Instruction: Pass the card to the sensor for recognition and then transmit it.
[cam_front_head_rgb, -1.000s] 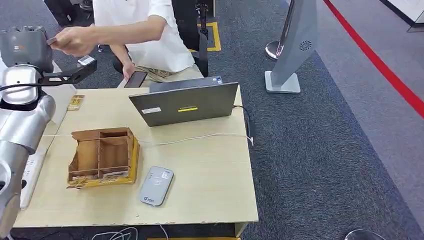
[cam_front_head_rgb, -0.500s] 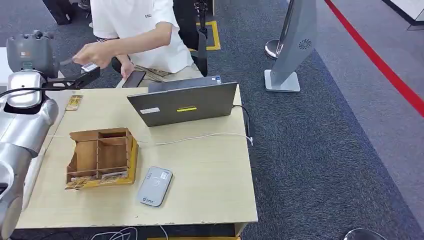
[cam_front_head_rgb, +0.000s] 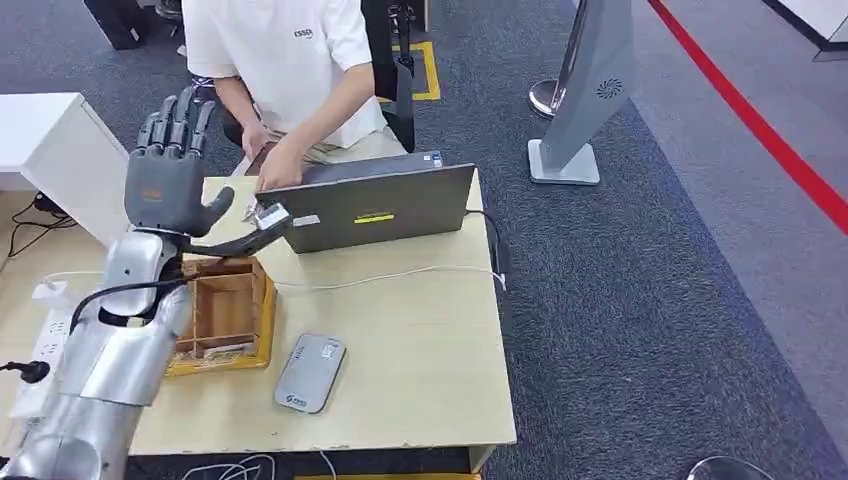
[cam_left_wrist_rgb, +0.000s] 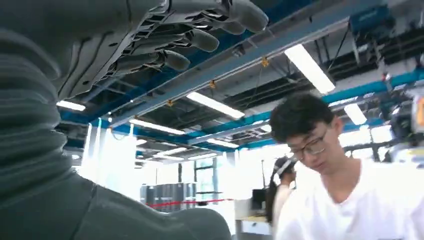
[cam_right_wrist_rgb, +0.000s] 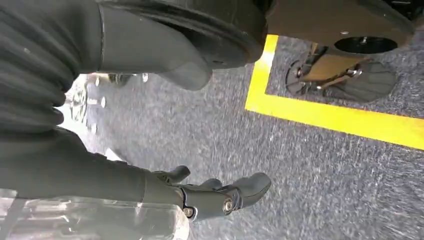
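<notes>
The left hand (cam_front_head_rgb: 170, 170) is raised, fingers spread and holding nothing, with the wooden box (cam_front_head_rgb: 222, 315) below it and the grey sensor (cam_front_head_rgb: 311, 372) beyond that.

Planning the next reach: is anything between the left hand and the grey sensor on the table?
Only the wooden box: it sits on the table below the raised, empty left hand, just beside the sensor. From above, nothing visible blocks the sensor.
</notes>
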